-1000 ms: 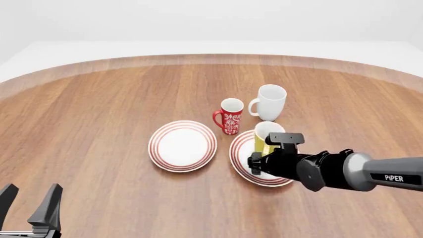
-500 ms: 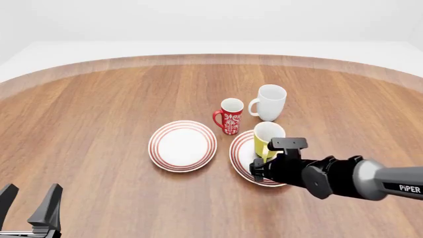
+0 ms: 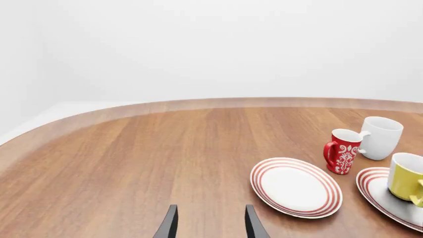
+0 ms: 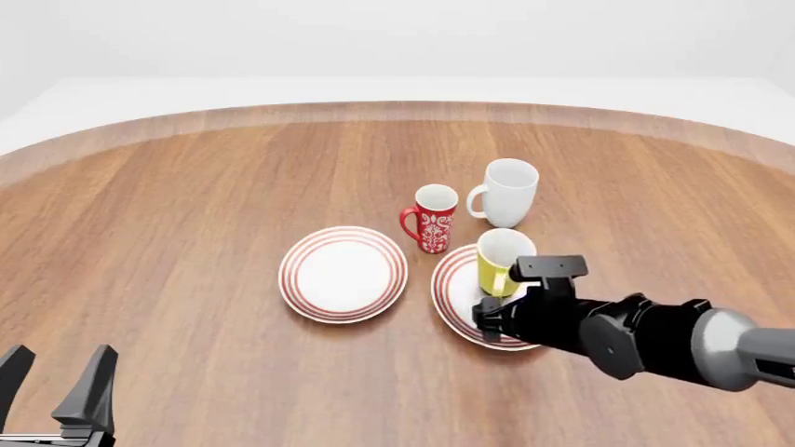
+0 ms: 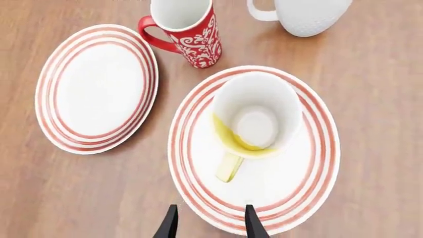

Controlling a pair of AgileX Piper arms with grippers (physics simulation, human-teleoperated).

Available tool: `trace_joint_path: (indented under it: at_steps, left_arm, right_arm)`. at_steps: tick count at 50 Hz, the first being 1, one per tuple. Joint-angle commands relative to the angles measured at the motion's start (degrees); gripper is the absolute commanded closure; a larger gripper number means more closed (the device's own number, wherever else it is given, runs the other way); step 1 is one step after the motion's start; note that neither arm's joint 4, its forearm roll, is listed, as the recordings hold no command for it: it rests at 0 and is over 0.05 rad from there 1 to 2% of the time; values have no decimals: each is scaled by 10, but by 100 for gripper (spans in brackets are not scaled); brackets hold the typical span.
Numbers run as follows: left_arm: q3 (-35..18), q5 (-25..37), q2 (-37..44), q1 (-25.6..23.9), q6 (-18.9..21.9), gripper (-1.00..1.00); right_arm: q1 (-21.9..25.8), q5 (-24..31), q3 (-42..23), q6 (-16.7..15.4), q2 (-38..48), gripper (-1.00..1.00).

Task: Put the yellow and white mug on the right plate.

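Risk is small: yellow and white mug stands on the right plate; right end effector, open and empty, could clip its handle.

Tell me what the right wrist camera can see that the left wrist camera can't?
Only the right wrist view looks straight down into the yellow mug, showing its white bottom and its handle pointing back at the open right jaws. Only the left wrist view shows the table's far edge, the pale wall behind it and the open left jaws. Both show the mug standing on the right plate, the left plate, the red mug and the white mug.
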Motion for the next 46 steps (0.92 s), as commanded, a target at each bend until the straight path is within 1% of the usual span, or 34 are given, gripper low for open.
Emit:
trace_joint_path:
  at_steps: [1,14,18,35,38,46]
  left_arm:
    - [0,0,0,0,0,-100]
    - [0,0,0,0,0,-100]
    - [0,0,0,0,0,-100]
    - [0,0,0,0,0,-100]
    - [0,0,0,0,0,-100]
    - [0,0,0,0,0,-100]
  right_arm:
    - [2,16,8,-3,-35,-100]
    - [4,47,16,-11,-93,-100]
    - [5,70,13,-15,-120,-100]
    - [18,92,16,-21,-184,-100]
    - [13,96,15,-28,-196,-100]
    - [12,111,12,-32,-228,-100]
